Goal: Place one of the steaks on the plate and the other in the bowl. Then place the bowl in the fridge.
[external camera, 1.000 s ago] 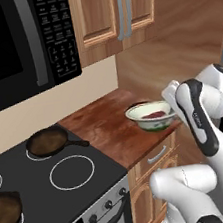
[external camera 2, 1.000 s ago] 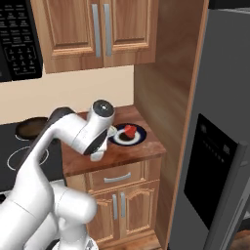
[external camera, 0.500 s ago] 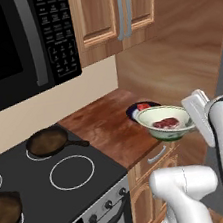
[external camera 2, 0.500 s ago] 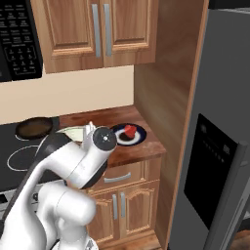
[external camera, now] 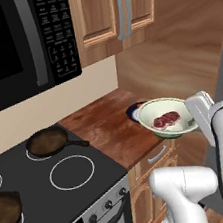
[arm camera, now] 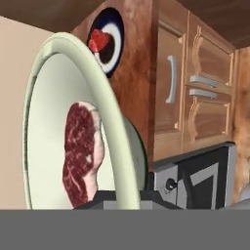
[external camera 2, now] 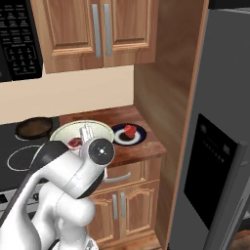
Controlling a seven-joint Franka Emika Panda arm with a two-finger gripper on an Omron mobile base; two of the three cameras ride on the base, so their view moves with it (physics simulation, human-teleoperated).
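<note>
Bowl (external camera: pixel 167 118) sits at the right centre of the left base view, lifted off the wooden counter (external camera: pixel 105 122) and tipped slightly toward the camera, its rim pinched by the gripper (external camera: pixel 197 116) at its right side. The jaws are clamped on that rim. One steak (external camera: pixel 166 120) lies inside the bowl, its long axis running left to right across the frame. In the hand view the bowl stands on edge along the left side, and the steak's long axis runs top to bottom there. The plate (external camera 2: pixel 129 134) rests on the counter at the centre of the right base view, just right of the bowl, carrying the second steak (external camera 2: pixel 129 131). The fridge (external camera 2: pixel 217 146) fills the right side of that view, one door open, well apart from the bowl. A skillet (external camera: pixel 50 141) sits on the stove (external camera: pixel 54 188) at the left centre of the left base view.
</note>
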